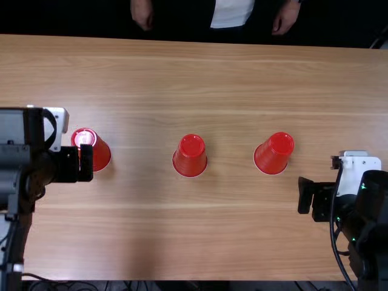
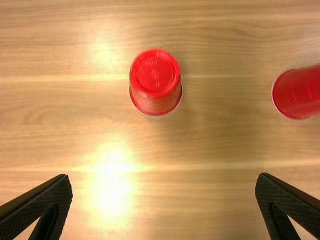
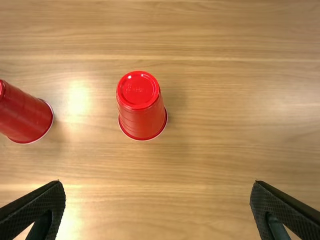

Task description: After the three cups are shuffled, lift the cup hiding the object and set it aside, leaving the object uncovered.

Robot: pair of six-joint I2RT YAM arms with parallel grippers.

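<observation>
Three inverted red cups stand apart along the wooden table.

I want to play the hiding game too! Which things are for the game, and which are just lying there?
For the game:
- left cup, middle cup, right cup, all upside down
- left gripper, right gripper, both open

Just there:
- wooden table
</observation>
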